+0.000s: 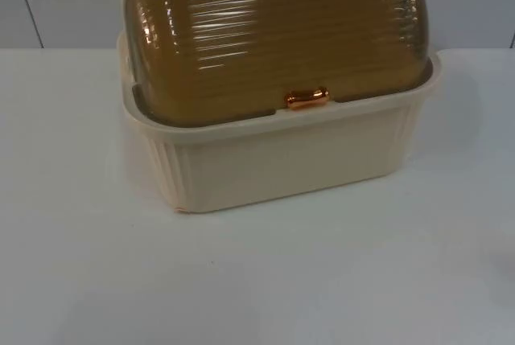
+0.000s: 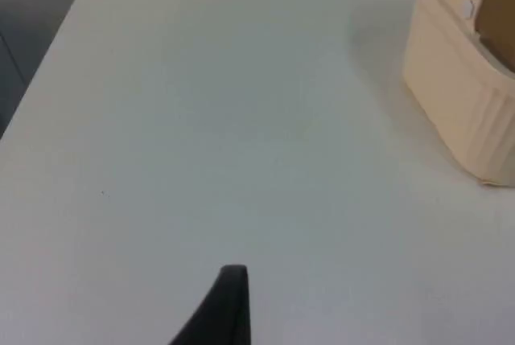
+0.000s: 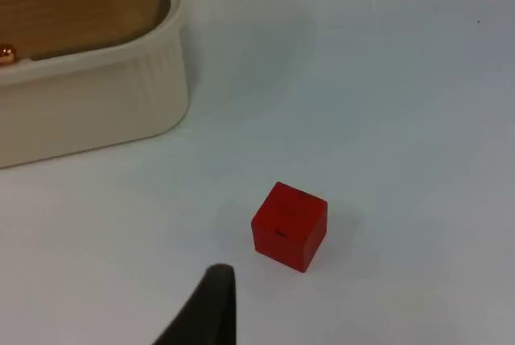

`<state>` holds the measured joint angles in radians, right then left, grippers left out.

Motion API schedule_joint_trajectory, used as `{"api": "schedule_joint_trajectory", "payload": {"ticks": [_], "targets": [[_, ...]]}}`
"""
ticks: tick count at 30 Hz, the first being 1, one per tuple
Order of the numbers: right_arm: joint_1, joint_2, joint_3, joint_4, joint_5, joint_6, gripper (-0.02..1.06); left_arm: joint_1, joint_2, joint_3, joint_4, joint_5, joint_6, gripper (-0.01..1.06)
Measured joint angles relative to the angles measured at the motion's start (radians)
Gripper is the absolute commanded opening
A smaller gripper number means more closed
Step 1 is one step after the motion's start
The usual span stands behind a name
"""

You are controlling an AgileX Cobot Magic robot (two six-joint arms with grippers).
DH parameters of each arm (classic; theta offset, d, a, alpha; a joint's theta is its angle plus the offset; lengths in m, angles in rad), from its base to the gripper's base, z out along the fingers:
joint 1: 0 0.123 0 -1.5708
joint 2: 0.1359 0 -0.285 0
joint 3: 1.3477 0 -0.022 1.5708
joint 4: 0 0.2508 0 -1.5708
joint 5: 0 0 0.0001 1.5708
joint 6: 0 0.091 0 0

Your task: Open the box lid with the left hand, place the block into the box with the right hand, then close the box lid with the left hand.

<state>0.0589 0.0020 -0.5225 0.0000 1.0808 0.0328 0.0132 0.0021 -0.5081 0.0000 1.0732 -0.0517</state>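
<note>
Box (image 1: 282, 160) stands on the table (image 1: 257, 281) at 12 o'clock with its amber lid (image 1: 273, 31) shut, copper handle (image 1: 307, 99) facing front; the red block (image 3: 290, 226) lies on the table beside the box, near the right gripper (image 3: 211, 305). Left gripper (image 2: 229, 305) hovers over bare table (jaw state cannot be told for either). Risk, as a judgement: the small rounded handle may slip, letting the lid drop shut.

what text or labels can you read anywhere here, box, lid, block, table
None to quote.
The box and its amber lid bear only ribs, plus a copper handle.
The red block has a small dark mark, too small to read.
The table carries no print.
</note>
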Motion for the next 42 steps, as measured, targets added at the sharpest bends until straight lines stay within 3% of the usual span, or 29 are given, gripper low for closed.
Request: {"api": "schedule_joint_trajectory", "payload": {"ticks": [8,14,22,26,31,42], "targets": [[0.0,0.136,-0.126,0.0,-0.025,0.021,1.05,0.0,0.131,-0.144,0.062,-0.112,0.0,1.05],[0.0,0.31,-0.238,0.0,-0.113,0.065,1.05,0.0,0.36,-0.266,0.083,-0.226,0.0,1.05],[0.0,0.472,-0.294,-0.034,-0.164,0.099,1.05,0.0,0.494,-0.3,0.078,-0.33,-0.002,1.05],[0.0,0.595,-0.313,-0.077,-0.281,0.107,1.05,0.0,0.586,-0.3,0.077,-0.385,-0.002,1.05],[0.0,0.701,-0.333,-0.081,-0.354,0.108,1.05,0.0,0.683,-0.3,0.077,-0.413,-0.002,1.05],[0.0,0.826,-0.416,-0.09,-0.406,0.114,1.05,0.0,0.832,-0.3,0.059,-0.551,-0.004,1.05]]}}
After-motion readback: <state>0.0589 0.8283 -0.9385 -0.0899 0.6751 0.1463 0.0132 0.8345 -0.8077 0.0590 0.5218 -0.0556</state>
